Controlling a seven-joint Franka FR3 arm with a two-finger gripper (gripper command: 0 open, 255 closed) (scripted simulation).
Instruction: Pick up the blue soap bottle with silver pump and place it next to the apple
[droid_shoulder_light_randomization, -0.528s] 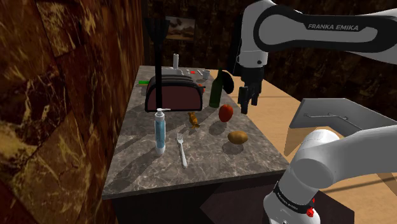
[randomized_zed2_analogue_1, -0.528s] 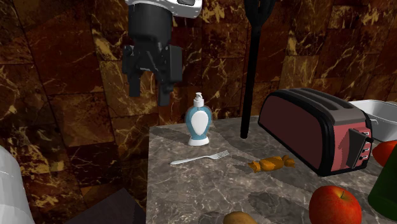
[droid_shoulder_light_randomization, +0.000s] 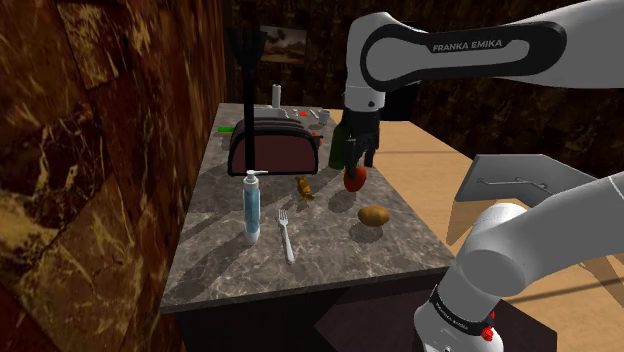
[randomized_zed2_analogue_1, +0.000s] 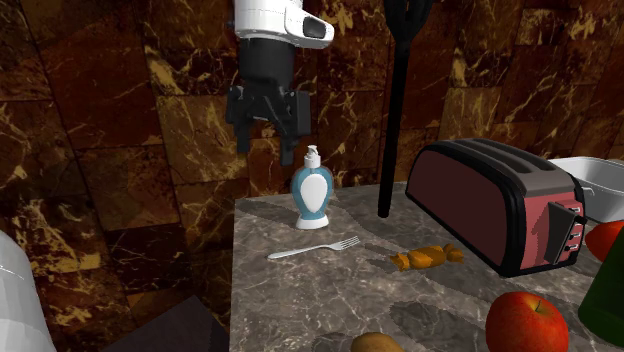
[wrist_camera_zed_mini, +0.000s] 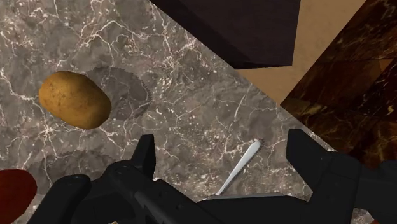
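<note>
The soap bottle (droid_shoulder_light_randomization: 251, 206) stands upright on the marble counter (droid_shoulder_light_randomization: 215, 265), near the shoulder view's left side. It is blue with a pale front panel and a light pump (randomized_zed2_analogue_1: 313, 190). The red apple (droid_shoulder_light_randomization: 354, 179) lies further toward that view's right, beyond a fork; it also sits low at the second exterior view's right (randomized_zed2_analogue_1: 526, 322). My black gripper (droid_shoulder_light_randomization: 358, 155) hangs open in the air high above the counter's front part, well apart from the bottle. In the second exterior view the gripper (randomized_zed2_analogue_1: 265, 148) hovers up and left of the bottle. Nothing is between the gripper's (wrist_camera_zed_mini: 226, 156) spread fingers.
A potato (droid_shoulder_light_randomization: 374, 215) lies near the apple toward the counter's front. A fork (droid_shoulder_light_randomization: 286, 236) rests beside the bottle, with a small wrapped candy behind it. A dark red toaster (droid_shoulder_light_randomization: 275, 143), a green bottle (droid_shoulder_light_randomization: 338, 140) and a black upright pole (droid_shoulder_light_randomization: 247, 95) stand further back.
The arm has swung toward the shoulder view's left, from the counter's right edge to high above the counter's front part, nearer the soap bottle. The fingers stay open.
</note>
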